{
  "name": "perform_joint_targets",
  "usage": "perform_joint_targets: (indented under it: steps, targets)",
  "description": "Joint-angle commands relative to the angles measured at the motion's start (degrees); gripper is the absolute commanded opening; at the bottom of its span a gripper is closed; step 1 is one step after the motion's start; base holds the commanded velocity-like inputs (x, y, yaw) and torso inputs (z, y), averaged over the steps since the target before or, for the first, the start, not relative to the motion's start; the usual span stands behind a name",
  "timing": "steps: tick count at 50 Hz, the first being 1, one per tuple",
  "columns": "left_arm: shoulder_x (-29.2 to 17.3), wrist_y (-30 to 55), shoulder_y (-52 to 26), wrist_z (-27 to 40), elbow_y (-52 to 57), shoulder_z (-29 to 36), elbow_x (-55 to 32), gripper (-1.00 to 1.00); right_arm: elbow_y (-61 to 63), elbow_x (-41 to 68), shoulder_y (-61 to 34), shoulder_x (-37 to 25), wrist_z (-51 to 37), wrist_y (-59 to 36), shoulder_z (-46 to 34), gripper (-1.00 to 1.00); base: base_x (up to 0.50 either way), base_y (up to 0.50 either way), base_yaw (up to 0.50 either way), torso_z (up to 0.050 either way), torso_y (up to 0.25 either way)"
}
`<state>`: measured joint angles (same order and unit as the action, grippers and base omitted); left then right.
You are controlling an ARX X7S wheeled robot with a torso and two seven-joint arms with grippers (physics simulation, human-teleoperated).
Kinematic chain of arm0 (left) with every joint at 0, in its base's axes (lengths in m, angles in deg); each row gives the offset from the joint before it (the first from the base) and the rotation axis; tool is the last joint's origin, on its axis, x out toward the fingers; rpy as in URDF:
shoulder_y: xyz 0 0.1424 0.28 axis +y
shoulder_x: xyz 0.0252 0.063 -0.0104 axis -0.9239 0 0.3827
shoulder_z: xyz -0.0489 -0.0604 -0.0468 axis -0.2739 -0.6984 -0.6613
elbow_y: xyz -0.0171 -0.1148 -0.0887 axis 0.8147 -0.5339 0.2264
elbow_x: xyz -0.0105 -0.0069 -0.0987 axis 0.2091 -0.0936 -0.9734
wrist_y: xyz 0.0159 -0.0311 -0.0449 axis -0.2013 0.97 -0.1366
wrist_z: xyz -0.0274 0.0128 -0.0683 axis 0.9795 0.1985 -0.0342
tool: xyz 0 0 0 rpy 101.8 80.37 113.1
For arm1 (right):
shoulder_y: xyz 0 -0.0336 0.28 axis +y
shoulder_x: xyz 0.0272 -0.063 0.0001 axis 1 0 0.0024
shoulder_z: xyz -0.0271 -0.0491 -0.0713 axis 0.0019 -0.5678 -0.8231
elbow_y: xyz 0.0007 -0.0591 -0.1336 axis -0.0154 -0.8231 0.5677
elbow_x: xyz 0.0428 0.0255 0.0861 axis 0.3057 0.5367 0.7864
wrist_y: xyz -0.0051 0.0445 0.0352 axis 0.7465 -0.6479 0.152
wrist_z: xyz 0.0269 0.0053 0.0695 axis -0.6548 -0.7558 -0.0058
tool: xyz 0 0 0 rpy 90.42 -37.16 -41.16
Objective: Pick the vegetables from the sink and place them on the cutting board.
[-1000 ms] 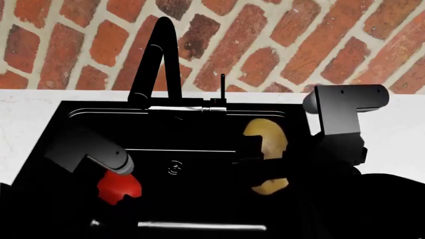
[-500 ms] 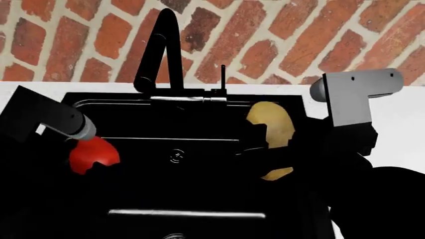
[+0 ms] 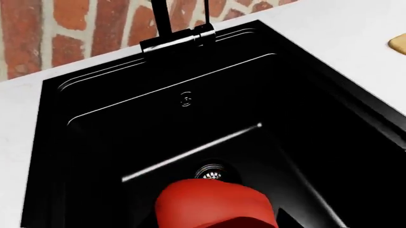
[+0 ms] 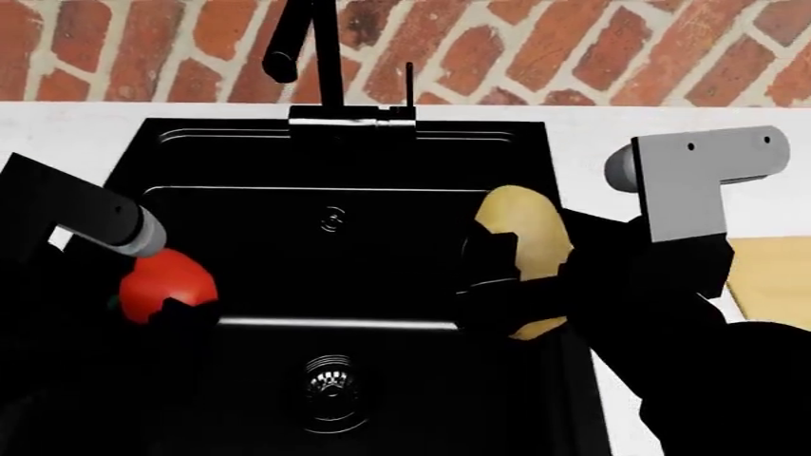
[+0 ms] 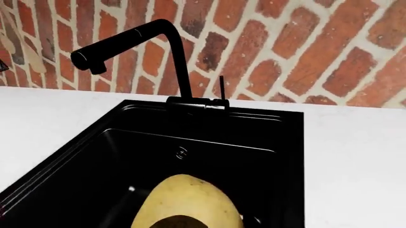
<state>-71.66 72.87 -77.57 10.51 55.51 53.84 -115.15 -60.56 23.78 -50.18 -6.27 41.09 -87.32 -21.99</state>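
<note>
The black sink [image 4: 342,142] fills the head view, with its drain [image 4: 332,378] near the front and the black faucet [image 4: 311,43] at the back. My left gripper [image 4: 162,296] is shut on the red bell pepper [image 4: 162,282] and holds it above the sink's left side; the pepper fills the near edge of the left wrist view [image 3: 212,205]. My right gripper [image 4: 507,285] is shut on the tan potato [image 4: 522,233] above the sink's right side; the potato shows in the right wrist view [image 5: 184,202]. A corner of the cutting board [image 4: 770,280] lies on the counter at the right.
White counter [image 4: 64,123] surrounds the sink, with a red brick wall [image 4: 571,47] behind it. A thin black lever [image 4: 408,84] stands beside the faucet base. The board's corner also shows in the left wrist view [image 3: 398,43].
Both arms have lifted their vegetables higher above the basin. The head view has tilted down and shifted, bringing the drain and the cutting board's corner into sight.
</note>
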Motion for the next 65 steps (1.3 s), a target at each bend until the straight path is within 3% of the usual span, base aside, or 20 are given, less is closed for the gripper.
perform_joint_targets:
  steps: [1,56,65]
  targets:
    - [-0.5,-1.8,-0.6,0.6,-1.0,0.8,-0.9,-1.00,0.8,-2.0,0.5,-0.6,2.1,1.1,0.3,-1.00,0.00,-0.49,0.00,0.000,0.000]
    - [-2.2,-5.7,-3.1,0.8,-3.1,5.2,-2.3,-1.00,0.4,-2.1,0.6,-0.5,2.6,1.3,-0.8,-1.00,0.02,-0.50,0.00,0.000,0.000]
    - [-2.6,-7.2,-2.9,0.0,-3.7,5.9,-1.4,-1.00,-0.1,-2.9,0.0,-0.1,2.9,1.0,-1.7,-1.00,0.12,-0.21,0.00,0.000,0.000]
